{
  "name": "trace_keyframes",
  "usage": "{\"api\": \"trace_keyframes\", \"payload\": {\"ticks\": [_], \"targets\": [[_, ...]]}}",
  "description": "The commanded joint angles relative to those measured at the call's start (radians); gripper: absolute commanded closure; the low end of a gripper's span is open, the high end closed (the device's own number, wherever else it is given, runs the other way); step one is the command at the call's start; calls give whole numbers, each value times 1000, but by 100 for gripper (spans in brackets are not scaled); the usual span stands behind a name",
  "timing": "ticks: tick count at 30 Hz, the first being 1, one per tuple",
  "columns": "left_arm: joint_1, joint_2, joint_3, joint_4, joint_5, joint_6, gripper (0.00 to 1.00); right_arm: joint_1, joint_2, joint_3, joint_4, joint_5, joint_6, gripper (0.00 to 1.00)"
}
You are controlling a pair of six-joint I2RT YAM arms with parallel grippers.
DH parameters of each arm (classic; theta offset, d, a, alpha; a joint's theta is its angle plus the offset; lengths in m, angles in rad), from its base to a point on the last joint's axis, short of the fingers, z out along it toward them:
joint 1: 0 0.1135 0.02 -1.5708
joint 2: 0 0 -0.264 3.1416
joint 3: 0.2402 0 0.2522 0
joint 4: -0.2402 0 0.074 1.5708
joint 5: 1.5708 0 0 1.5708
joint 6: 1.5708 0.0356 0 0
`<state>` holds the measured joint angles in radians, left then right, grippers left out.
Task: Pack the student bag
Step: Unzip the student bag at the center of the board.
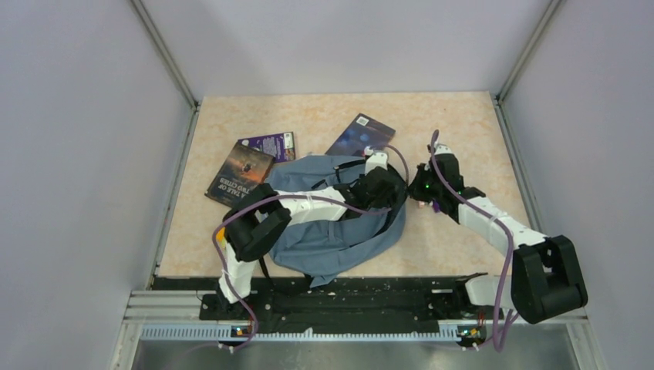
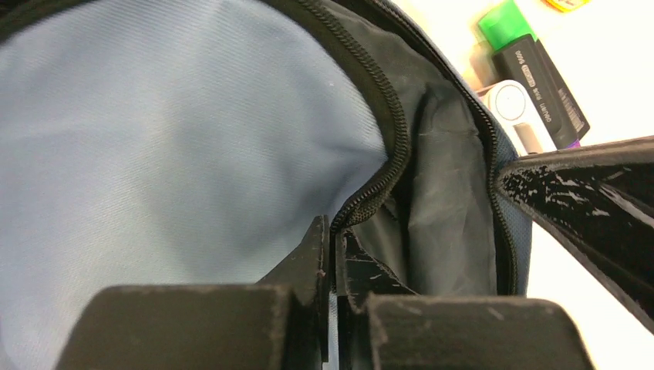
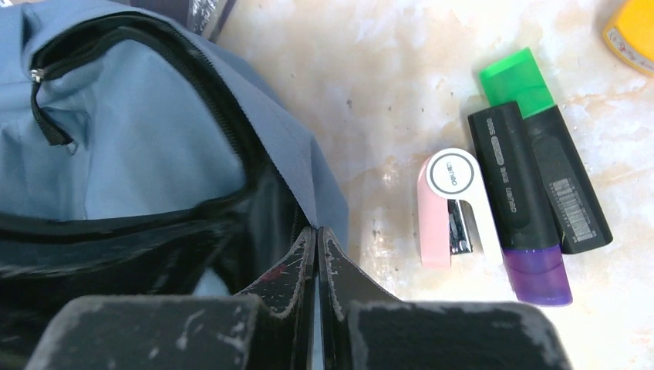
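Holding open the bag, slumped in the middle of the table just beyond the arm bases, main zip undone; pinching its mouth from both sides, left claw clenched on the zipper edge, right claw clenched on the grey rim; judged the spreading step, before loading; just beside the mouth, a stapler touching a purple marker, then a green marker; farther off, a brown book and a blue book; next, probably freeing one claw to fetch the stapler without letting the mouth sag shut.

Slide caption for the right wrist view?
Right gripper pinching the open rim of the grey-blue fabric backpack, beside pink-white stapler, green-capped highlighter, purple-capped highlighter.
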<state>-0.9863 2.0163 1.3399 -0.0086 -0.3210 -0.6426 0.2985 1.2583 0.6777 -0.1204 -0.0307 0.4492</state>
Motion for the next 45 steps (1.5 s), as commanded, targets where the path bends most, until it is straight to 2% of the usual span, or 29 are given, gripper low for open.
{"api": "trace_keyframes", "payload": {"ticks": [1,7,11,14,19,27,33,37,40,42,45], "targets": [[0,-174,-82,-14,-143,12,100,-2,-10,-14,5,27,2,100],[7,-358,-202,-59,-172,64,100,-2,25,-13,9,57,0,100],[42,-481,-270,-112,-152,71,100,-1,55,-13,15,56,-1,100],[74,-590,-348,-130,-197,70,100,-2,79,-33,45,66,4,100],[155,-758,-480,-193,-195,29,100,-2,134,-35,56,83,4,100],[239,-994,-679,-262,-152,-49,100,3,136,-30,51,80,1,100],[275,-1104,-726,-385,-195,-99,100,15,123,-42,39,84,1,100],[283,-1167,-749,-395,-199,-105,100,14,96,-23,3,83,-2,100],[284,-1189,-759,-354,-145,-60,100,15,65,39,-56,74,-18,99],[284,-1194,-759,-325,-100,-15,100,13,55,102,-110,80,-39,86],[285,-1205,-749,-316,-55,32,100,13,46,195,-168,83,-61,53]]}}
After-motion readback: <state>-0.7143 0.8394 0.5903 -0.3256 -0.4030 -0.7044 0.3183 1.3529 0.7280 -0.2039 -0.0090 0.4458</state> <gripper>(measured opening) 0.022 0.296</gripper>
